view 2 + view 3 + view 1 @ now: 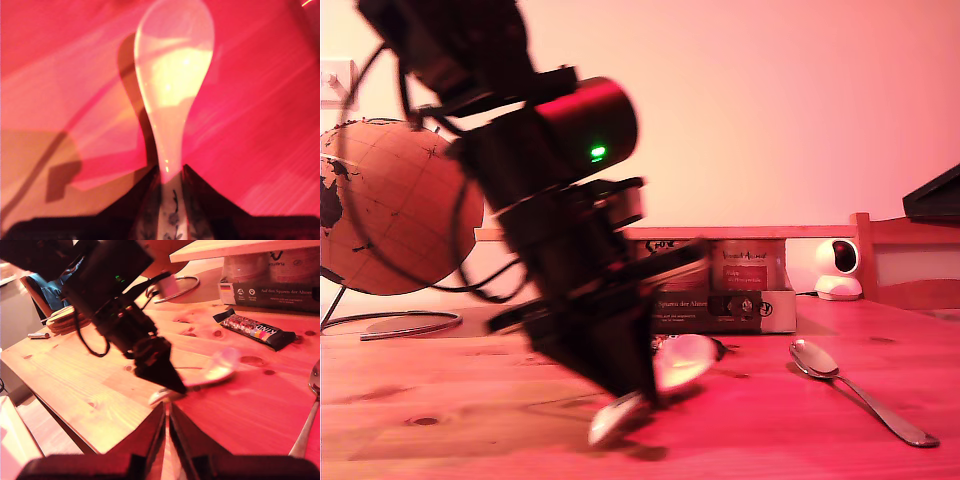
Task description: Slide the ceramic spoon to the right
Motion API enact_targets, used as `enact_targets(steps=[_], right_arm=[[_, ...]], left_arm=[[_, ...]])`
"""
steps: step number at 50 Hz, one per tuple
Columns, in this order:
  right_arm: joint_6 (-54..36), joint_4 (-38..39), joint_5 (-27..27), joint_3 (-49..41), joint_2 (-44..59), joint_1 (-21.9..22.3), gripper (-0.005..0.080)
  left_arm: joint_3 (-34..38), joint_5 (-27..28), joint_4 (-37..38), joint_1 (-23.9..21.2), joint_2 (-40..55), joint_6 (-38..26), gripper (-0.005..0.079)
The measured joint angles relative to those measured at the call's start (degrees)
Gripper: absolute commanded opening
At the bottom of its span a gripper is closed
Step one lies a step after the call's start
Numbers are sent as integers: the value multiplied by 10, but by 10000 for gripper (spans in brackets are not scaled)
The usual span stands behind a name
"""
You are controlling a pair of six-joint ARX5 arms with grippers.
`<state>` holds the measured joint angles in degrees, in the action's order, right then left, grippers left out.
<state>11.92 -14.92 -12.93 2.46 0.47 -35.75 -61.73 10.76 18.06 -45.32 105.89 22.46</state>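
The ceramic spoon [682, 360] is glossy white and lies tilted over the wooden table [440, 420], bowl raised and handle end low. My first gripper [645, 392] is shut on its handle. The first wrist view looks along the spoon [175, 65], with the dark fingers [197, 205] clamped on the painted handle at my first gripper [169, 175]. In the second wrist view the spoon [220, 367] sticks out from the first gripper [177, 385]. My second gripper [166, 412] hovers close in front of it, shut with nothing between its fingers.
A thin metal spoon [860, 390] lies on the table at the exterior view's right, also the metal spoon [312, 410]. Behind stand a box [720, 295], a white camera [838, 268] and a globe [400, 200]. A snack bar [257, 330] lies near the box.
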Motion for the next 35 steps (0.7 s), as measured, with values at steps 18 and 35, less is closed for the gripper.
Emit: enact_targets(steps=[18, 35], right_arm=[[0, -1, 0, 0, 0, 0, -12], [0, -24, 0, 5, 0, 0, -12]], left_arm=[[-7, 7, -40, -15, 5, 29, 92], [-7, 21, -63, -19, 5, 41, 92]])
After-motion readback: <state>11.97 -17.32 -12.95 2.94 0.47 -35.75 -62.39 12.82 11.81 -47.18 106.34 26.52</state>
